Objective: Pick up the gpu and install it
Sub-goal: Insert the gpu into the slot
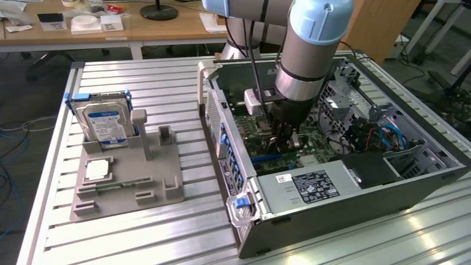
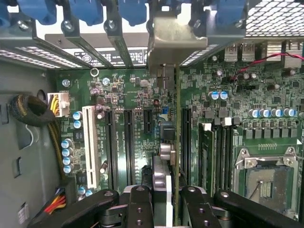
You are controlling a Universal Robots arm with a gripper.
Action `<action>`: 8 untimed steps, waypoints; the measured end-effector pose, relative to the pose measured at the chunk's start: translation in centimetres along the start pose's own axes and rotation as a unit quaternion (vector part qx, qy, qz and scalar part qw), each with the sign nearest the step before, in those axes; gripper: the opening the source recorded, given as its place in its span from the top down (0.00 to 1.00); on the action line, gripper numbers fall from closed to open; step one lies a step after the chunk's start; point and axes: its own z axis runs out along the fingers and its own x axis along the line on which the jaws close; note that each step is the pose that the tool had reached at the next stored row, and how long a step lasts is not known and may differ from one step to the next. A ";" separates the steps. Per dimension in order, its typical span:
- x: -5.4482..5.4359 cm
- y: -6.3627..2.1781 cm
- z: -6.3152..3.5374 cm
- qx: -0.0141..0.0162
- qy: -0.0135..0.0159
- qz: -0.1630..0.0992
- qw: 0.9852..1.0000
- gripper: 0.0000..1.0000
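Up close, in the wrist view, the gripper [image 2: 168,208] is clamped on the gpu [image 2: 165,161], one black, screw-studded finger [image 2: 140,206] on each face. The card is seen edge-on: a thin green circuit-board edge, a dark cooler block with silvery parts on one face, and a folded, dull silver bracket at its far end. That bracket sits against the case's rear slot openings, under a row of glossy blue plastic clips [image 2: 133,9]. The card stands over the green motherboard [image 2: 137,95], between long black expansion slots [image 2: 128,147] and the memory slots [image 2: 223,152]. Whether its edge is seated cannot be told. A white slot [image 2: 90,142] and a square metal CPU socket [image 2: 266,183] lie further out.

At the centre of the exterior view, the grey and pale blue arm [image 1: 309,61] reaches down into the open black computer case [image 1: 243,165]. A boxy silver power supply [image 1: 309,187] sits at the lower middle. On the left of that frame, a matte grey holder [image 1: 125,176] carries an upright hard drive [image 1: 103,124] with a blue-white label. Both rest on a ribbed aluminium table [image 1: 132,77]. A wooden desk [image 1: 147,27] lies along the upper edge.
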 end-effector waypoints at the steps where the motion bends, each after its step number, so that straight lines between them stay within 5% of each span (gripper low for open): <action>1: 0.0 0.06 0.07 0.000 0.000 0.000 1.000 0.72; 8: 0.0 0.66 0.13 0.000 0.000 0.000 1.000 0.72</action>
